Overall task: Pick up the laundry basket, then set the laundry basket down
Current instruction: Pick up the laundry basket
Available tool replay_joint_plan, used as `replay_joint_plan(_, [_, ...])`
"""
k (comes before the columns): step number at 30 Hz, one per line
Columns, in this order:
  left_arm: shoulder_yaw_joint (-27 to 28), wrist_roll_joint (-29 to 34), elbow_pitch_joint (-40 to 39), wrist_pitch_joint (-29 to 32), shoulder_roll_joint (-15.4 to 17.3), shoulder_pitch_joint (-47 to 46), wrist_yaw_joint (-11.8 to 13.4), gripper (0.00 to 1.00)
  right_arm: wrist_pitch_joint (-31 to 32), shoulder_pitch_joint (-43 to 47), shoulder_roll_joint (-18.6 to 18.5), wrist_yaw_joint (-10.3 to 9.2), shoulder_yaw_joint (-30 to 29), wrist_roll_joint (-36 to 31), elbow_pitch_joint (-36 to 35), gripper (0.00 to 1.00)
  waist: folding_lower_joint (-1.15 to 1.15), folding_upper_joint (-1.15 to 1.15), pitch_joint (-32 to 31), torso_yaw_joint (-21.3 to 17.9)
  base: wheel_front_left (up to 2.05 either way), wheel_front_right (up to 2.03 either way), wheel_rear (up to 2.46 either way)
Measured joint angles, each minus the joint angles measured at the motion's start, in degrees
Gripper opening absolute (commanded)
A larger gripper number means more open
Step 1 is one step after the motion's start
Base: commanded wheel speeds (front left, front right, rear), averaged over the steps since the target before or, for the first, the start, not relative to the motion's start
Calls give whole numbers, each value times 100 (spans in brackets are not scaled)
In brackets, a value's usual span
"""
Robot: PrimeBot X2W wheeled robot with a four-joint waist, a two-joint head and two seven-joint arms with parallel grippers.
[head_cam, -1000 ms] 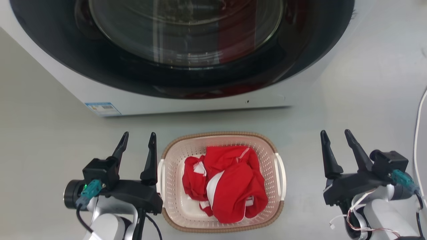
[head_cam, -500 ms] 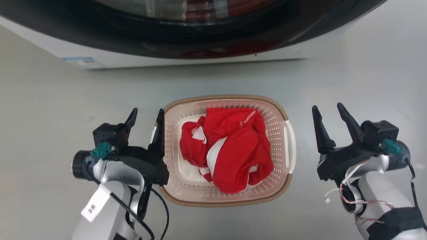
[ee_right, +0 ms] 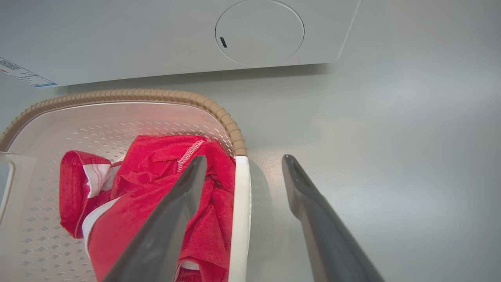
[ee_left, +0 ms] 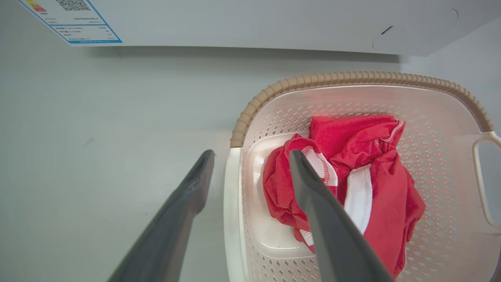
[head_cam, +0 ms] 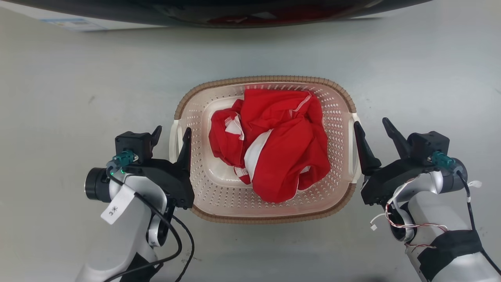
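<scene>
The laundry basket (head_cam: 266,80), cream-white with a brown rim, sits on the grey floor and holds a crumpled red and white garment (head_cam: 274,145). My left gripper (head_cam: 171,134) is open and straddles the basket's white left handle (head_cam: 173,139), one finger outside and one inside the wall. In the left wrist view the handle (ee_left: 231,196) lies between the fingers of that gripper (ee_left: 252,153). My right gripper (head_cam: 371,124) is open at the right handle (head_cam: 354,156). The right wrist view shows that handle (ee_right: 239,196) between the fingers of the gripper (ee_right: 243,158).
The washing machine (ee_left: 235,23) stands just beyond the basket, its dark door edge (head_cam: 235,15) along the top of the head view. Bare grey floor (head_cam: 58,98) lies on both sides and in front of the basket.
The head camera has tilted down, so the whole picture shifted. Both grippers have closed in on the basket; the right one came down to the right handle.
</scene>
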Motion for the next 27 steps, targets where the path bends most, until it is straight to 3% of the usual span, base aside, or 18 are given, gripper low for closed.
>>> replay_joint_plan(10, [-75, -12, 945, 105, 1, -360, -316, 100, 2, -250, 194, 110, 102, 1, 561, 100, -1, -1, 352, -21, 0, 0, 0])
replay_joint_plan(23, [-47, -211, 1771, 135, -105, -840, -475, 100, 107, -601, 335, 261, 160, 27, 1196, 100, -1, -1, 557, -63, 0, 0, 0])
replay_joint_plan(24, [-36, -212, 1815, 126, -120, -884, -479, 60, 107, -635, 345, 283, 162, 27, 1227, 57, -1, -1, 561, -62, 0, 0, 0])
replay_joint_plan(25, [-23, -220, 1849, 82, -126, -925, -513, 0, 108, -672, 348, 310, 167, 27, 1265, 0, -1, -1, 566, -61, 0, 0, 0])
replay_joint_plan(27, [-20, -248, 1926, 65, -146, -1014, -525, 0, 109, -743, 363, 331, 177, 29, 1344, 0, -1, -1, 573, -57, 0, 0, 0])
